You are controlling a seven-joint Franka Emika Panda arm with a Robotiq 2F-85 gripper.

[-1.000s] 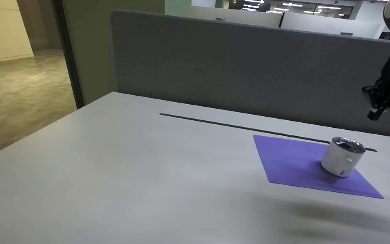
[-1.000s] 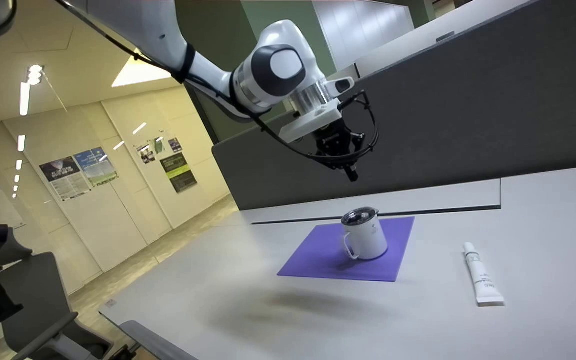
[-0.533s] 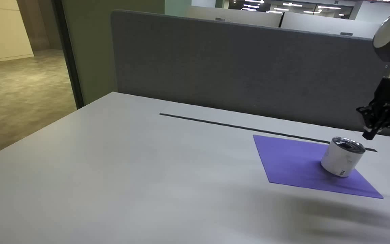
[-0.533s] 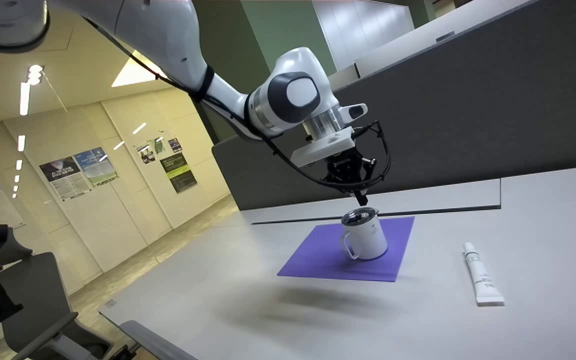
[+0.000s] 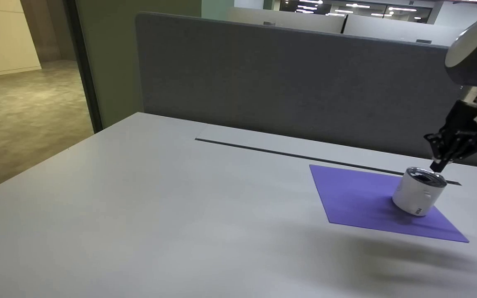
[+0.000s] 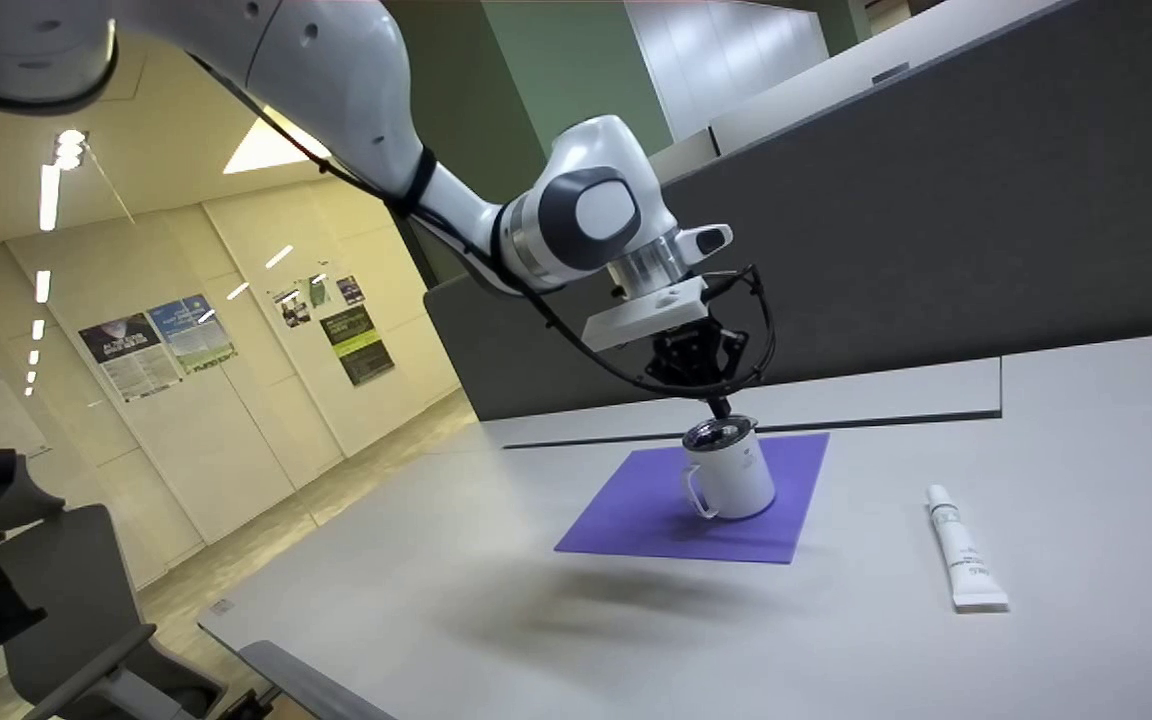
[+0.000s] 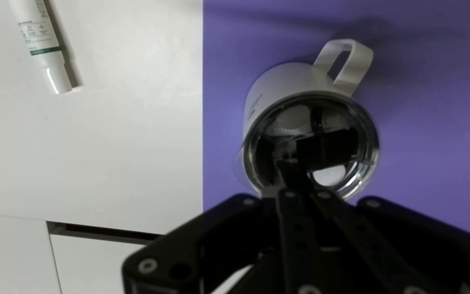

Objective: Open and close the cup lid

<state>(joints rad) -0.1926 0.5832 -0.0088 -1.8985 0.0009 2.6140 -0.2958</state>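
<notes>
Lid [image 6: 716, 433] caps the upright cup [image 6: 736, 485] on the purple mat [image 6: 621, 515]; my gripper [image 6: 720, 408] hangs clenched at the lid's edge; whether they touch, I cannot tell.

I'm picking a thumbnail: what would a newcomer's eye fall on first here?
Probably the vivid purple mat, flat on the pale table, with a white cup standing on it. Next, the shiny dark lid on the cup, the shut jaws right at it, contact unclear. In an exterior view, the white arm reaches in from the upper left.
</notes>
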